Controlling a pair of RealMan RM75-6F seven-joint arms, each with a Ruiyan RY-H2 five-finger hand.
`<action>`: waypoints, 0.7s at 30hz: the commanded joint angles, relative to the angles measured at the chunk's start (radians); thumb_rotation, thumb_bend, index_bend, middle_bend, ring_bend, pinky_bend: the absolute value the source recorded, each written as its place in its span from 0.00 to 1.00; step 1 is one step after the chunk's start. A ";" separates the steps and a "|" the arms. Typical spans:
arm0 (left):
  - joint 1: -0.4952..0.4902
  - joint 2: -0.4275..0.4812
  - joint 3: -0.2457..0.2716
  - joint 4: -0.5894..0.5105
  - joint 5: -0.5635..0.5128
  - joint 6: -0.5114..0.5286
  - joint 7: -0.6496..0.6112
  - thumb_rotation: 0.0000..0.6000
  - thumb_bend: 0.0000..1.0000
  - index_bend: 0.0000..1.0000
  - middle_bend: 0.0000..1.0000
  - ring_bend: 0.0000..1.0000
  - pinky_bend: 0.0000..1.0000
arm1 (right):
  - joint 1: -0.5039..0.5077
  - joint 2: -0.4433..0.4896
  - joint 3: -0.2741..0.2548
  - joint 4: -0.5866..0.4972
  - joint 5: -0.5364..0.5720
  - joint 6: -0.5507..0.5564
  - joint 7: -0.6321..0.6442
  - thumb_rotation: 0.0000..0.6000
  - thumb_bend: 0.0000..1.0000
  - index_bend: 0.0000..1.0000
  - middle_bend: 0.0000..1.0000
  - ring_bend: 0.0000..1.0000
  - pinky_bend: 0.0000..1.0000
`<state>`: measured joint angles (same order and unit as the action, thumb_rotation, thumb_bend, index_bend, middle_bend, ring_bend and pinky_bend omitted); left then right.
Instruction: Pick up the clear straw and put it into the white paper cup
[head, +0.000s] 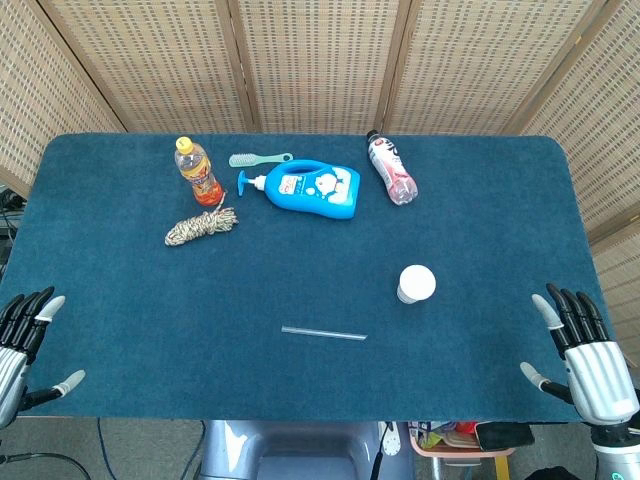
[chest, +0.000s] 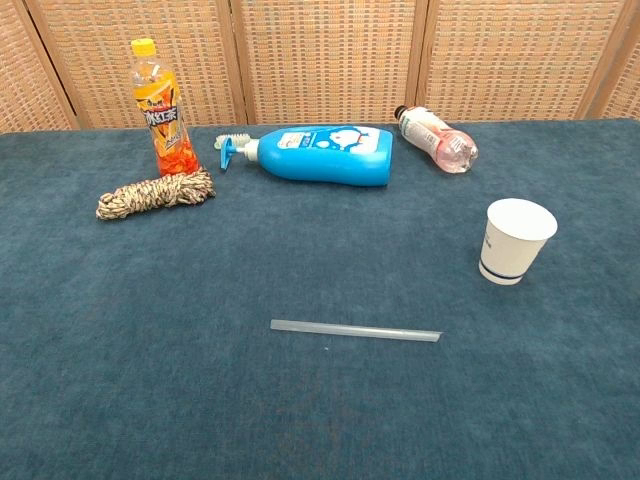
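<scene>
Head view shows both hands spread and holding nothing, left hand (head: 25, 340) at 8 o'clock and right hand (head: 585, 355) at 4 o'clock, with the clear straw (head: 323, 333) lying flat near 6 o'clock and the white paper cup (head: 416, 284) upright toward its 2 o'clock, so the right hand looks the better choice. Chest view shows no hands, and the straw (chest: 355, 331) flush on the table (chest: 150, 380); pinch it thinly near 1 end, then tip it upright over the cup (chest: 516, 240).
</scene>
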<state>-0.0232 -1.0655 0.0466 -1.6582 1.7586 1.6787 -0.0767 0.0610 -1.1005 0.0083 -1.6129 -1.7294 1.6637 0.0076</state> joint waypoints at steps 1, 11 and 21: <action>0.000 -0.001 0.000 0.001 -0.001 -0.002 0.002 1.00 0.11 0.00 0.00 0.00 0.00 | 0.000 0.001 -0.001 -0.001 -0.001 -0.004 0.000 1.00 0.00 0.00 0.00 0.00 0.00; -0.001 0.006 -0.011 0.002 -0.016 0.000 -0.014 1.00 0.11 0.00 0.00 0.00 0.00 | 0.038 0.011 -0.013 -0.040 -0.029 -0.077 -0.015 1.00 0.00 0.00 0.00 0.00 0.00; -0.012 0.010 -0.015 -0.008 -0.025 -0.023 -0.018 1.00 0.11 0.00 0.00 0.00 0.00 | 0.294 0.158 0.044 -0.339 0.000 -0.477 -0.045 1.00 0.00 0.13 0.00 0.00 0.00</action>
<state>-0.0348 -1.0562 0.0324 -1.6655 1.7340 1.6565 -0.0939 0.2363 -1.0160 0.0166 -1.8174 -1.7705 1.3593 -0.0358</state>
